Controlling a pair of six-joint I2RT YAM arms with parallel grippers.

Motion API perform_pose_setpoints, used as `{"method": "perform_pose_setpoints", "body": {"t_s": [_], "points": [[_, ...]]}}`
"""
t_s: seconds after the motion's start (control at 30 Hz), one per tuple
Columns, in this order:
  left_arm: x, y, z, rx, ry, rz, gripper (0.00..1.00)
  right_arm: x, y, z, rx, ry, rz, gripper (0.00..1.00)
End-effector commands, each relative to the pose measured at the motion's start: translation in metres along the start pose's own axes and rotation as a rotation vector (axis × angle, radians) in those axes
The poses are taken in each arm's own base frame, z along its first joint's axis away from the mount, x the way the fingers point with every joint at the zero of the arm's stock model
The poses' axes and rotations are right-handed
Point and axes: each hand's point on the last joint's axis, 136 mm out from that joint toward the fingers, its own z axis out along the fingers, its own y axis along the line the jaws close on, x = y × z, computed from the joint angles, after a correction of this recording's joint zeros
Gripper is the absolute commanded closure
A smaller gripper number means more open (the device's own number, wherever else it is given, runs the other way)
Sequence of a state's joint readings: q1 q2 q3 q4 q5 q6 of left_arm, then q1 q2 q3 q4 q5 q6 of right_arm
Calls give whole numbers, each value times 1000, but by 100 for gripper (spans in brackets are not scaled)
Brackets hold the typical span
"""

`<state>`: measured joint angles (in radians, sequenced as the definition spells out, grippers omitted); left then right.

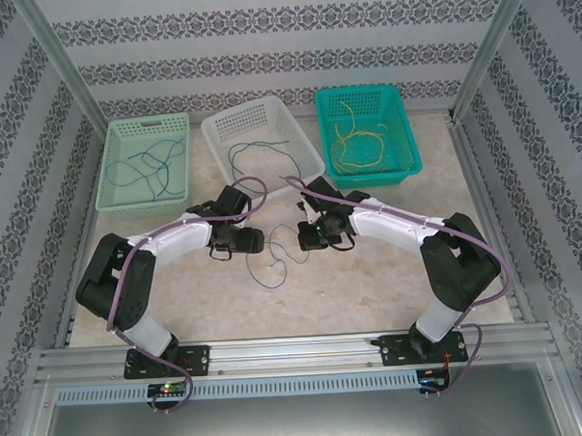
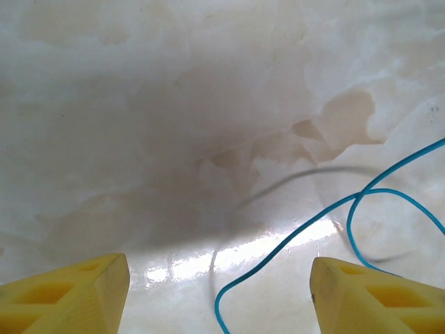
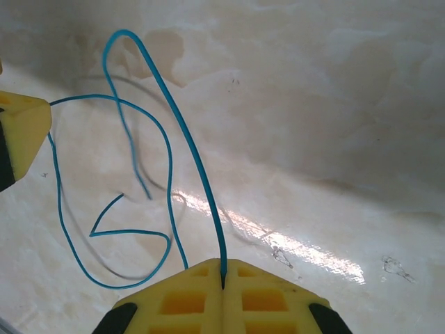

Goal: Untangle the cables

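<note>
Three baskets, top view: pale green basket (image 1: 142, 128), white basket (image 1: 260, 111) and teal basket (image 1: 400, 136) in a row at the far side of the marble table (image 1: 371, 282).
Basket contents: blue cables (image 1: 146, 168) in the pale green one, a thin green cable (image 1: 259, 150) in the white one, yellow cables (image 1: 360, 145) in the teal one.
Grippers, top view: left gripper (image 1: 261, 241) and right gripper (image 1: 304, 239) face each other near mid-table, close but apart.
Loose strand, top view: one blue cable (image 1: 259, 277) lies curled on the table just in front of both grippers.
Left wrist view: left gripper (image 2: 219, 292) stands wide, yellow fingers (image 2: 69, 292) far apart and holding nothing. The blue cable (image 2: 361, 198) crosses itself at right, and its lower run comes in between the fingers without touching either.
Right wrist view: right gripper (image 3: 222, 285) is pinched closed on the blue cable (image 3: 174, 132), the strand rising straight out of the seam between the jaws.
Cable shape, right wrist view: it arches up, then loops back over the table at left, beside a yellow finger of the left gripper (image 3: 21, 132).
</note>
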<state>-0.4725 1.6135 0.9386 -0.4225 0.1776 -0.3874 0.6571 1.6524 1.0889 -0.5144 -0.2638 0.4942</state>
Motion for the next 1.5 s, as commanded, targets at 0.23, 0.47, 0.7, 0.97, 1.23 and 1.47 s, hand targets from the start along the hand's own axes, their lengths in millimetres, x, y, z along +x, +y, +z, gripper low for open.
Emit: {"method": "perform_pose_setpoints", "body": {"t_s": [0.23,0.47,0.7,0.97,1.23,1.47], "points": [[-54,-53,-118,246,-420,86,28,-95,84,-146,-262,-552,-92,100],[-65,-71,-169,342,-563,113,29,-106,115,-186,-349,-638,-130,100],[-70,-96,-193,453,-627,189,26,-114,129,-205,-414,-709,-86,100],[-70,-135,-188,490,-605,417,25,-121,141,-210,-475,-710,-40,100],[-85,-137,-179,394,-607,500,24,-118,146,-209,-506,-675,-33,100],[-87,-140,-163,357,-551,546,41,-117,154,-212,-553,-653,-36,100]]}}
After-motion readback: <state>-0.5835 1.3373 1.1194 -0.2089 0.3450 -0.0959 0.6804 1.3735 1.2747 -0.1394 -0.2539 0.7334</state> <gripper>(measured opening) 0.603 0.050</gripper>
